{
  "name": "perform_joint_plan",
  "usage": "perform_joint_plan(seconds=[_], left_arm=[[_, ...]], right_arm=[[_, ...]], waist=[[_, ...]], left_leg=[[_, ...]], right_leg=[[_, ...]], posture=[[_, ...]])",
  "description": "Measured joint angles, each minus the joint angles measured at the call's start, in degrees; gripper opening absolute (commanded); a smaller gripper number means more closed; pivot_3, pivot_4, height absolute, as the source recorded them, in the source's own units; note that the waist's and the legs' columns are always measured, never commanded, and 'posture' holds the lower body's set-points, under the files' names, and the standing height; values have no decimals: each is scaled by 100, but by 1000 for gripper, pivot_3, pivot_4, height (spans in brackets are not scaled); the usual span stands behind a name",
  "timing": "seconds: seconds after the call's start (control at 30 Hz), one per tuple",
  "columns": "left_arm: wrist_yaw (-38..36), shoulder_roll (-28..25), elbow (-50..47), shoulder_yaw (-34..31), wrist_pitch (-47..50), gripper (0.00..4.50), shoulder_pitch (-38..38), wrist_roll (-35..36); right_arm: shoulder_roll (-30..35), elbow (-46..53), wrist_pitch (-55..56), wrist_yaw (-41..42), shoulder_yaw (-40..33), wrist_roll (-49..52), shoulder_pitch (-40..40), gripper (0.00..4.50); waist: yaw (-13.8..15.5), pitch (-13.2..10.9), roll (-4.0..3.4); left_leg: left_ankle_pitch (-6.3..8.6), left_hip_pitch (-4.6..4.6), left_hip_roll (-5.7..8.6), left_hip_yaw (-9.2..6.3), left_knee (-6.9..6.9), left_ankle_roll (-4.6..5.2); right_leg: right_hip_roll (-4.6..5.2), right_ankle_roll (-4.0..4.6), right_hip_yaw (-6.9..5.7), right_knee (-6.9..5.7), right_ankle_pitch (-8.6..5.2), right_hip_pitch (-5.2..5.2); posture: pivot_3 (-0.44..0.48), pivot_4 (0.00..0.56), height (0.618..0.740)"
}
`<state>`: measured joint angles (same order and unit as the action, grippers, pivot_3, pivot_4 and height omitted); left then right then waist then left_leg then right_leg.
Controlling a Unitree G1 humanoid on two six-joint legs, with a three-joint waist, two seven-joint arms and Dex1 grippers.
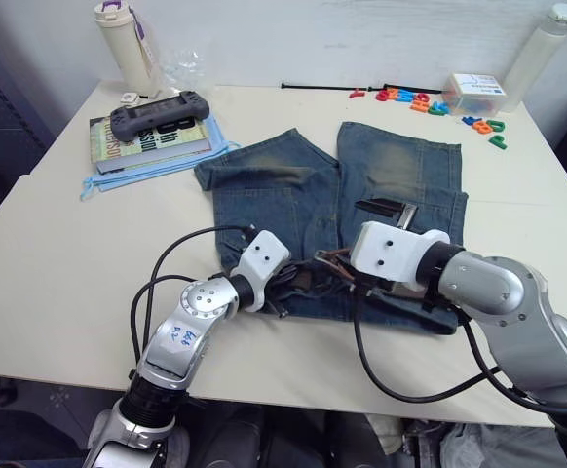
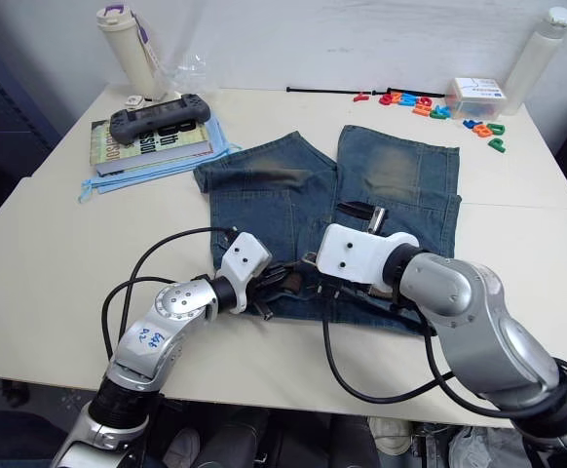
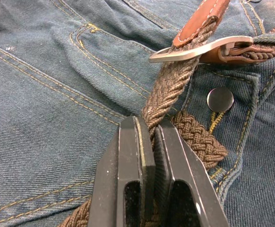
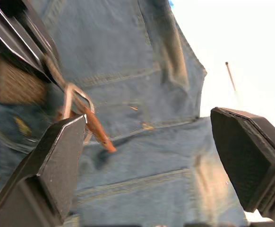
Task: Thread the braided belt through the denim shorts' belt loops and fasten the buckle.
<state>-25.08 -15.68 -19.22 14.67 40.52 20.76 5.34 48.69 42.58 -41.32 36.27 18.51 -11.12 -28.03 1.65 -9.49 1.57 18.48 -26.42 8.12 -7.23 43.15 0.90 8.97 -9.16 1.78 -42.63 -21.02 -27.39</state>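
Left eye view: cream table [image 1: 50,292], left jaws clamping braided belt [image 3: 168,101], right agape.

One denim shorts [image 1: 361,210], one braided belt [image 3: 170,99] (one buckle [image 3: 199,48]), two bottles.

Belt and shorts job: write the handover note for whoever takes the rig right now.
Left gripper: fingers shut on the braided belt, just short of the buckle.
Right gripper: fingers wide open, holding nothing, hovering close to the buckle over the denim shorts.
Shorts lie flat on the table, waistband toward the robot, legs pointing away.
Done: the belt lies along the waistband and its leather-tipped end has passed through the buckle frame.
Left: whether the prong is seated cannot be told; check it, and the belt loops, which are not clearly visible.
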Motion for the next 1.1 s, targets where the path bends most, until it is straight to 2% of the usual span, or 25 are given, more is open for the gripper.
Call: perform_joint_plan(seconds=[0.3, 0.8, 0.93, 1.0, 1.1], left_arm=[[0, 9, 24, 64, -92, 0, 0, -106], [-6, 4, 28, 105, -214, 0, 0, -118], [-7, -14, 28, 113, -240, 0, 0, -124], [-9, -26, 28, 126, -265, 0, 0, -131], [-16, -63, 28, 169, -332, 0, 0, -134]], right_arm=[[198, -391, 893, 122, 357, -783, 200, 4471], [-69, -731, 1163, 378, 374, -1414, 426, 4471], [-181, -754, 1215, 439, 375, -1502, 429, 3349], [-233, -764, 1254, 493, 389, -1578, 471, 2616], [-321, -802, 1273, 593, 397, -1665, 555, 1213]], waist=[[0, 0, 0], [-5, 0, 0], [-9, 0, 0], [-7, 0, 0], [-8, 0, 0]], left_leg=[[0, -2, 0, 0, 1, 0], [0, -2, 0, 0, 3, -1], [0, -2, 0, 0, 3, -1], [0, -2, 0, 0, 3, -1], [0, -2, 0, 0, 3, -1]], right_leg=[[-4, 0, 1, 0, 0, -2], [-6, 0, 2, -5, 0, -3], [-7, 0, 2, -6, 0, -4], [-7, 0, 2, -6, 0, -4], [-8, 0, 2, -7, 0, -4]], posture=[[0, 150, 655], [0, 150, 655], [0, 150, 655], [0, 150, 655], [0, 150, 655]])
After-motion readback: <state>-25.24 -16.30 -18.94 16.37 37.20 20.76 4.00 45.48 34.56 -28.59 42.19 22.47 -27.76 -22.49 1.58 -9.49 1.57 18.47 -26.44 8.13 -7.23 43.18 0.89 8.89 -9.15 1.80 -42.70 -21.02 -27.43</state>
